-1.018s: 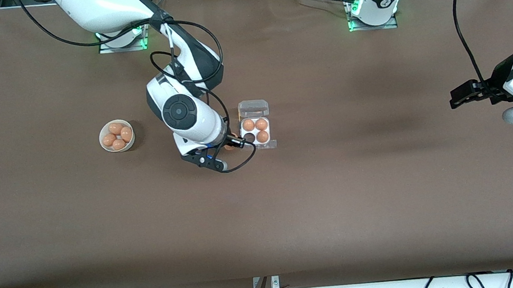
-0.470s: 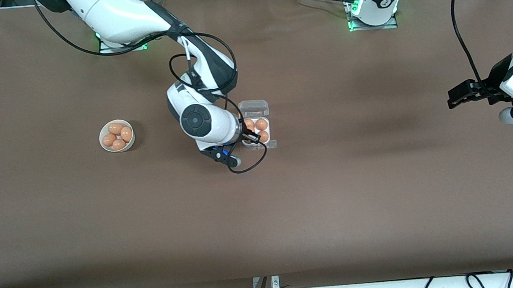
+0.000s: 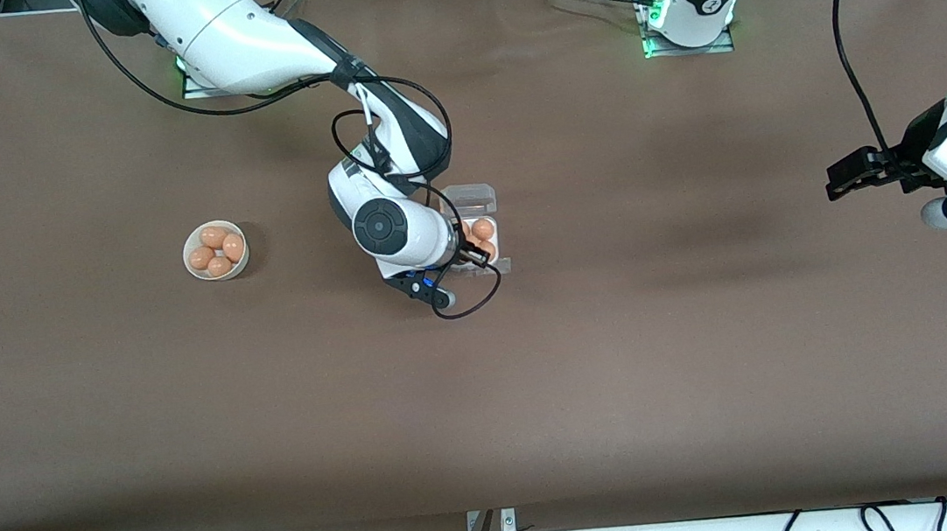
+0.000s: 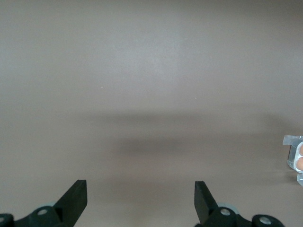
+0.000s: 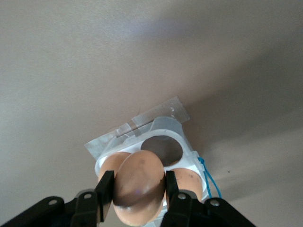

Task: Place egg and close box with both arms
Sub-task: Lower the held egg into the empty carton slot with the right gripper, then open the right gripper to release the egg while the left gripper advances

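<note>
1. Brown counter fills our view, with a white bowl of eggs toward the right arm's end.
2. Our right pincer squeezes the egg and hangs over the box, whose lid is open.
3. We see one empty cup in the box.
4. Our left pincer waits wide open over bare counter, well apart from the box.
5. We think we are placing the egg. Next we must lower it gently into the empty cup, then let go.
</note>
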